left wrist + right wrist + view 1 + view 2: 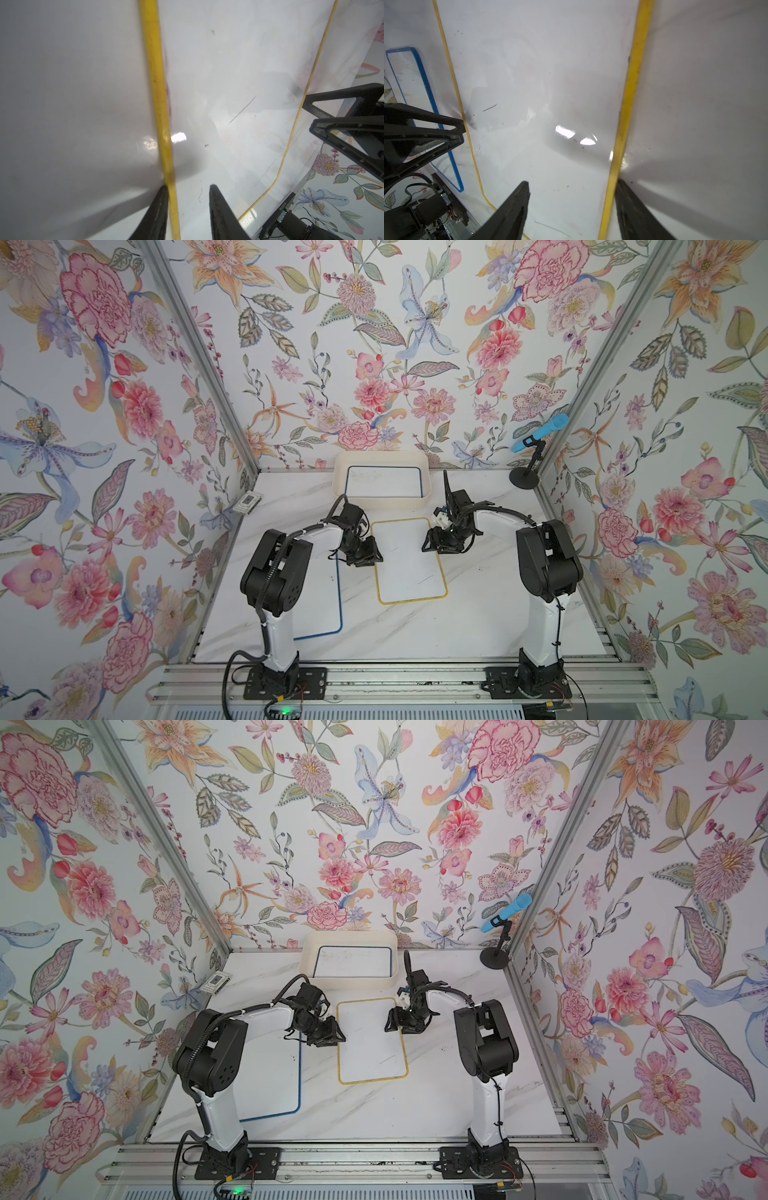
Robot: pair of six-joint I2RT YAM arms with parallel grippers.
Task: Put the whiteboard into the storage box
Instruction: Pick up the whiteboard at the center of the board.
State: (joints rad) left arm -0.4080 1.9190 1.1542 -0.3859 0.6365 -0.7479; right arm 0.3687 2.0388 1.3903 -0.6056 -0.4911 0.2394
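**Storage box** (pixel 380 503) (pixel 349 982): cream tub at 12 o'clock on the table (pixel 478 614), close to the far wall. One blue-rimmed whiteboard (pixel 384 483) lies flat on its floor.

**Yellow-rimmed whiteboard** (pixel 409 568) (pixel 370 1048): flat at the centre of the table, on the near side of the box and apart from it. Its long sides run from 12 to 6 o'clock, and there are faint pen strokes on its face.

**Second blue board** (pixel 324 601): flat on the table at 8 o'clock, partly under the left arm.

**Left gripper** (pixel 376 558) (pixel 188 187): at the yellow board's 9 o'clock edge, toward its far end. The jaws are a little apart and straddle the rim. One tip is close against the rim on the table side and the other is over the white face. Nothing is clamped.

**Right gripper** (pixel 430 545) (pixel 572 182): at the 3 o'clock edge, opposite the left gripper. Its jaws are noticeably wider and also straddle the rim, one tip outside and one over the face. It grips nothing.

**Microphone** (pixel 542 432): blue, on a black stand in the 2 o'clock corner.
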